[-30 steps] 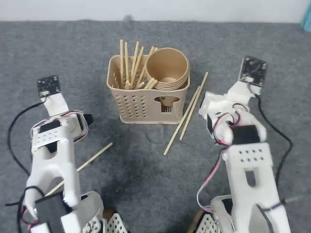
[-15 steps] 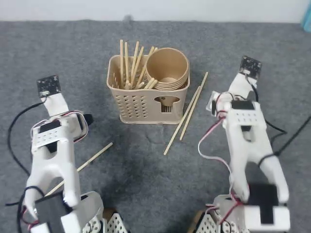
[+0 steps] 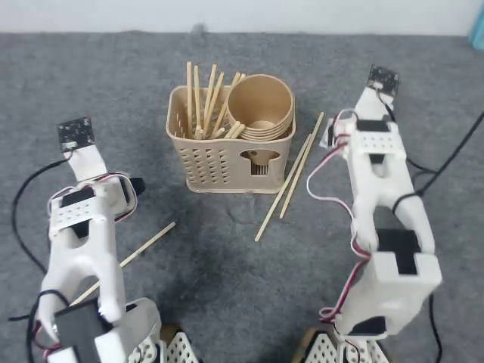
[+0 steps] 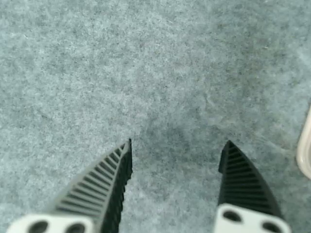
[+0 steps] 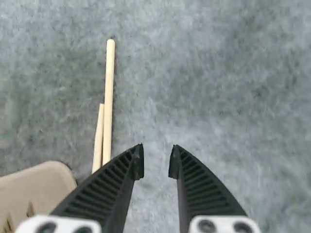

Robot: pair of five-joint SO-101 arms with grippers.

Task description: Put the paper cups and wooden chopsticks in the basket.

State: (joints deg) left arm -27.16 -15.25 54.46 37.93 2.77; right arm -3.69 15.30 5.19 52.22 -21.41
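High view: two loose chopsticks (image 3: 291, 178) lie on the surface (image 3: 91, 76) just beside the basket (image 3: 227, 170), long axes diagonal, far tips pointing up-right. A third chopstick (image 3: 144, 246) lies well apart, also diagonal.

Left wrist view: left gripper (image 4: 179, 143) spread wide over bare surface.

Right wrist view: right gripper (image 5: 156, 148) is narrowly parted beside the pair's tips. So small a gap could likely nudge them and roll them away.

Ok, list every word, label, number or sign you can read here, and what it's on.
None can be read.
The basket, paper cups and wooden chopsticks carry no print.
Any marking on the arms' circuit boards is too small to read.
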